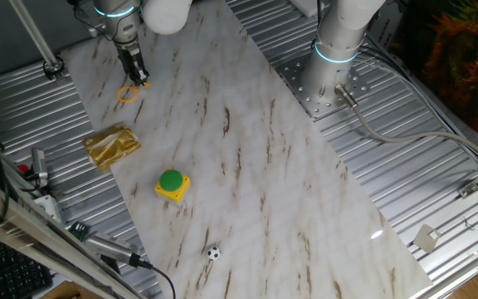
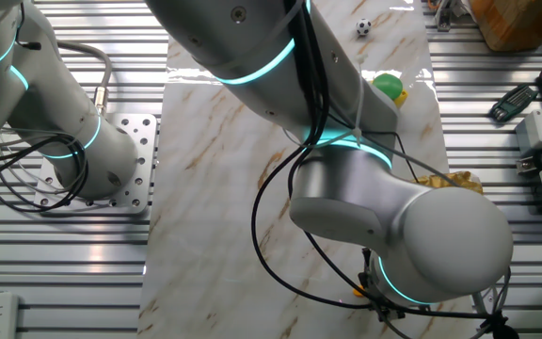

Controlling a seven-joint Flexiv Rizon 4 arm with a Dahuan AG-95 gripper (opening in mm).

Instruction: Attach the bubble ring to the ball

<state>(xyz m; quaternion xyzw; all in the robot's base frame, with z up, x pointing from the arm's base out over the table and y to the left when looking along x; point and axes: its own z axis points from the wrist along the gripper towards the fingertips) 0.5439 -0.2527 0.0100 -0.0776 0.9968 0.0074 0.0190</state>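
Mostly marble-patterned board [image 1: 247,166] (brown-veined), ribbed metal table [image 1: 438,191] around

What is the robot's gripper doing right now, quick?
Gripper: down at the bubble ring, fingers narrow around its handle end; a firm grip cannot be told. The ball lies far away, untouched.

green button box [image 1: 172,184], crumpled gold wrapper [image 1: 112,146]
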